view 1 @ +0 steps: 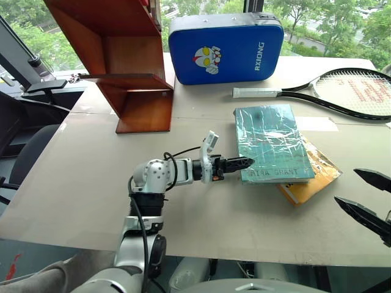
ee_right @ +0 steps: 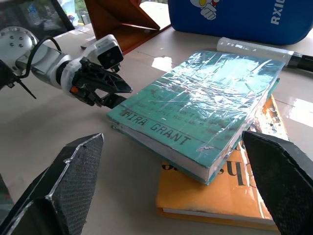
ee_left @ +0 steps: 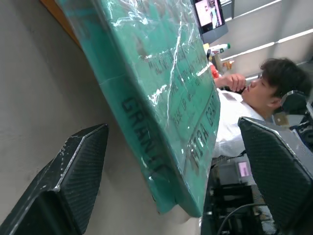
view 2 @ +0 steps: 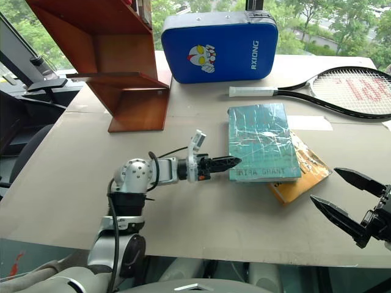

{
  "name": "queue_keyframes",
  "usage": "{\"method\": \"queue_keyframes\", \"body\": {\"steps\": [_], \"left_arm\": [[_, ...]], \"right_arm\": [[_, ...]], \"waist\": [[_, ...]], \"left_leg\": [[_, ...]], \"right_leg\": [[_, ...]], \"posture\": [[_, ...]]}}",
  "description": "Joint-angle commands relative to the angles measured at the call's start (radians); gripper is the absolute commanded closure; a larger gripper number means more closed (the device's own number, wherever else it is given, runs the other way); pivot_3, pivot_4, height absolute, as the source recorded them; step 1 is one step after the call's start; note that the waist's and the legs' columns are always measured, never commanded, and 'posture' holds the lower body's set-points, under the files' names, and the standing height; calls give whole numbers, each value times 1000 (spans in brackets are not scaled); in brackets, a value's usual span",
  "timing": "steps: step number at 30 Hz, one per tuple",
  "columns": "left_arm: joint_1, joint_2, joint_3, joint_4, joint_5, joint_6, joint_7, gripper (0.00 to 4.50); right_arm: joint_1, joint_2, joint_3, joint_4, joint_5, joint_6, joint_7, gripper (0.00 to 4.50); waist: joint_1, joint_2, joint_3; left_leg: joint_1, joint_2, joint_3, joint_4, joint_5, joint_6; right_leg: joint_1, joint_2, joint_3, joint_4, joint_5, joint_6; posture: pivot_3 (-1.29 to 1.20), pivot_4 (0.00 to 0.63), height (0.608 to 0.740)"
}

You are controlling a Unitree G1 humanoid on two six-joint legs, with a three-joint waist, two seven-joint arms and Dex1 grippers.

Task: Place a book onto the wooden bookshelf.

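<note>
I've got my left hand [view 1: 235,163] spread wide at the book [view 1: 270,142]'s near-left corner (long axis running away from me); right hand [view 2: 345,201], also wide, sits farther off.

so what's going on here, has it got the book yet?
Not yet. The left gripper is open and lined up at the near left corner of the teal book, one finger above and one below the cover edge, not closed on it. The book lies on top of an orange-yellow book on the table. The right gripper hangs open off to the right, holding nothing. The wooden bookshelf stands at the far left of the table.
</note>
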Motion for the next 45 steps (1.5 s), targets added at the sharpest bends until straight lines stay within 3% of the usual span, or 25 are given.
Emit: {"method": "queue_keyframes", "body": {"steps": [1,3,4,5,9,13,18,22,24,29,34,45], "left_arm": [[-53,-29,52,63,-26,28,26,1031],[-69,-34,64,85,-24,38,27,1941],[-76,-36,70,92,-27,45,28,2653],[-81,-37,74,95,-29,51,26,2842],[-92,-31,82,62,-41,67,17,4472],[-73,-18,52,-50,-37,7,-10,4472],[-29,148,-186,-353,113,-312,-229,4472],[-102,327,-318,-488,449,-790,-310,4472],[-156,434,-365,-488,613,-931,-311,4472],[-323,582,-299,-399,885,-1253,-177,4472],[-332,803,-291,-350,1117,-1495,-167,4472],[-134,1078,-130,-276,1282,-1525,-162,4472]], "right_arm": [[21,12,-52,-39,33,-2,-5,0],[28,17,-55,-44,35,-4,-7,0],[30,18,-55,-44,34,-5,-7,0],[32,20,-55,-45,33,-7,-8,0],[26,24,-43,-35,20,-14,-6,0],[-4,13,-19,-20,8,-15,-9,0],[-67,-10,5,15,-7,-9,-12,0],[-190,-67,32,73,53,20,-29,0],[-253,-91,55,92,77,38,-40,0],[-418,-124,144,149,126,76,-67,0],[-605,-141,252,231,122,95,-58,0],[-947,-104,408,375,101,126,-96,0]], "waist": [[0,-1,0],[-1,-1,1],[-1,-1,1],[-1,-1,1],[-1,-1,1],[-2,-2,1],[-4,-4,2],[-1,-4,3],[-3,-4,3],[-3,-5,5],[-10,-4,5],[-23,-7,7]], "left_leg": [[0,0,0,0,0,0],[0,0,0,0,0,0],[0,0,1,0,0,0],[0,0,1,0,0,0],[0,0,1,0,0,0],[0,0,1,0,0,0],[0,1,5,0,0,-1],[1,1,7,0,0,-1],[1,1,7,0,0,-1],[0,2,8,0,0,0],[0,2,11,-2,0,0],[-5,2,10,-2,0,0]], "right_leg": [[0,0,0,0,0,0],[0,0,0,0,0,0],[0,0,0,0,0,0],[0,0,1,0,0,0],[0,0,1,0,0,0],[-1,0,1,0,0,0],[-2,0,3,1,0,0],[-1,0,4,1,0,0],[-1,0,4,1,0,0],[-2,1,5,1,0,-1],[-4,1,8,-1,0,0],[-9,2,7,-2,1,0]], "posture": [[0,150,740],[0,150,740],[0,150,740],[0,150,740],[0,150,740],[0,150,740],[0,150,740],[0,150,740],[0,150,740],[0,150,740],[0,150,740],[0,150,740]]}}
